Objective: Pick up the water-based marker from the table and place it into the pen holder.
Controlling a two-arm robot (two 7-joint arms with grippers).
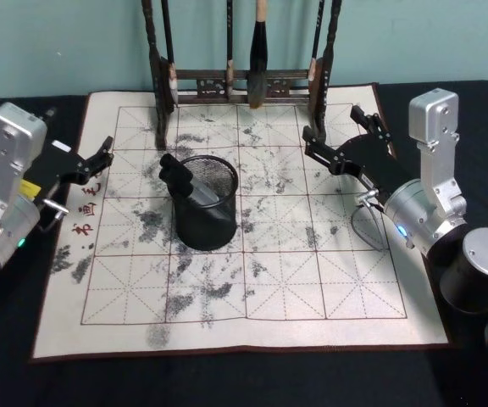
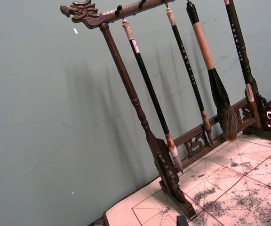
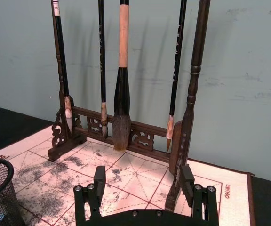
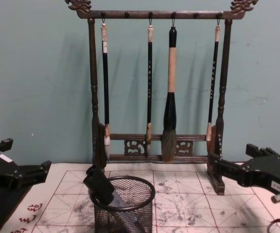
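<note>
In the holder at mid-mat, the marker already leans, its long axis tilted up toward our left, cap above the rim. Our right gripper hangs spread and empty, off to the holder's right; our left gripper, also spread and empty, sits by the mat's left edge. We judge only retreat remains.

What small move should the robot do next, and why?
Probably none beyond keeping both arms back. The marker already leans inside the pen holder, and the left gripper and the open right gripper stand apart from it at the mat's sides, holding nothing.
</note>
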